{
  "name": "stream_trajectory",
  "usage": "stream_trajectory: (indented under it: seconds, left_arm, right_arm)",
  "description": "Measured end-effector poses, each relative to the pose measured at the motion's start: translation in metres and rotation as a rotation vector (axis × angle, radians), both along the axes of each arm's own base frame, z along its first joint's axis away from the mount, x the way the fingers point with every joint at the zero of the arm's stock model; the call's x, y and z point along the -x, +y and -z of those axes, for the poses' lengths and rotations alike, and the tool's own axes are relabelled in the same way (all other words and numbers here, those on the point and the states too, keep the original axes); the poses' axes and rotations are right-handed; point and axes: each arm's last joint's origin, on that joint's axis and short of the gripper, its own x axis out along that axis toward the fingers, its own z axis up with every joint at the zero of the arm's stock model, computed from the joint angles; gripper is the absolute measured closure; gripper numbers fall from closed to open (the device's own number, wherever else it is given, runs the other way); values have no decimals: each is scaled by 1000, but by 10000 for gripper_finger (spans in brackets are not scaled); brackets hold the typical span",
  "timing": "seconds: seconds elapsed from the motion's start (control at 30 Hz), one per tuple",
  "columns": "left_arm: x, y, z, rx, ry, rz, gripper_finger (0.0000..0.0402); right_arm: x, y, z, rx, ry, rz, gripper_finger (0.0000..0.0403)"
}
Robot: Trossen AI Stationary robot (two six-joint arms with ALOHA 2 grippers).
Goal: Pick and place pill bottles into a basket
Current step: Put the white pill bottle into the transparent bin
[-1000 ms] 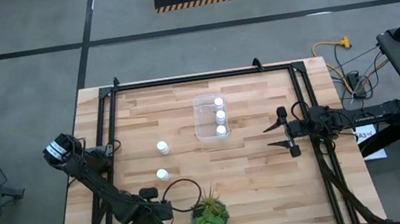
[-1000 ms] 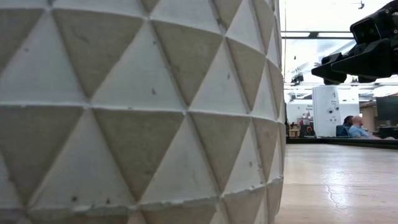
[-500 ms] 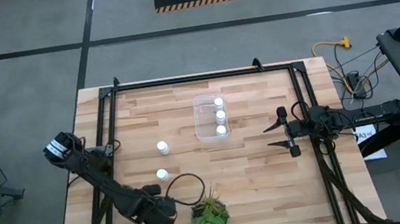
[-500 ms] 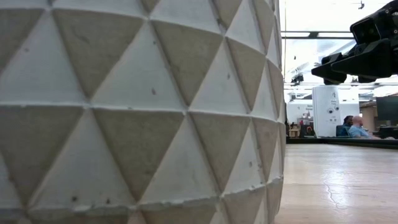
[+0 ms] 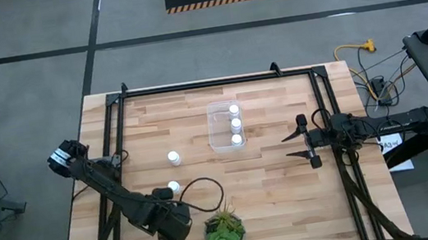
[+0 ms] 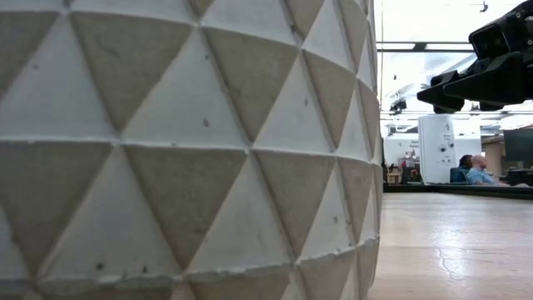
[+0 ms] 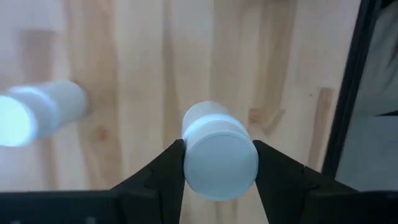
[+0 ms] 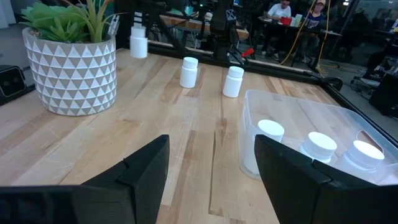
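Observation:
My left gripper [image 7: 217,149] is shut on a white pill bottle [image 7: 219,163] over the table's near left part, just left of the green plant [image 5: 225,233]. In the high view the arm's wrist [image 5: 171,223] hides that bottle. Two more bottles stand upright on the wood [image 5: 173,156] [image 5: 174,186]. The clear basket [image 5: 213,128] at the table's middle holds three bottles [image 5: 235,124]. My right gripper [image 5: 287,148] is open and empty, right of the basket, pointing toward the table's left edge. My left gripper pinches the bottle's cap end [image 7: 186,163] between its two fingers, one on each side. The fingers come from above, pointing down. The bottle stands upright in the hold, its cap toward the wrist. In the right wrist view [image 8: 138,40] it shows below the gripper, seemingly clear of the wood.
The plant's white triangle-patterned pot [image 8: 71,68] stands at the near edge and fills most of the low view [image 6: 183,150]. A black frame [image 5: 193,85] runs around the table's edges. People sit in the room beyond [image 6: 476,171].
My left gripper has gone a short way toward the table's far edge, closer to the nearer of the two standing bottles. My right arm and the bottles on the table have kept still.

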Motion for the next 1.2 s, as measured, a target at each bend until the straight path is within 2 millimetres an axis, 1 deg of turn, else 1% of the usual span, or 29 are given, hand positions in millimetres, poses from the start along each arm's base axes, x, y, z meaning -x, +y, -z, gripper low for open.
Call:
stream_trajectory:
  seconds: [0.2,0.4,0.8,1.0,1.2]
  left_arm:
    - [-8,13,-18,-61,-31,18,253]
    - [-24,35,-26,-87,-61,34,253]
    - [-54,90,-43,-116,-126,56,253]
    - [-67,126,-54,-159,-175,21,253]
    - [-75,161,-66,-186,-211,-7,253]
  right_arm:
    - [0,0,0,0,0,0,177]
    - [0,0,0,0,0,0,177]
    - [0,0,0,0,0,0,177]
    - [0,0,0,0,0,0,177]
    - [0,0,0,0,0,-1,177]
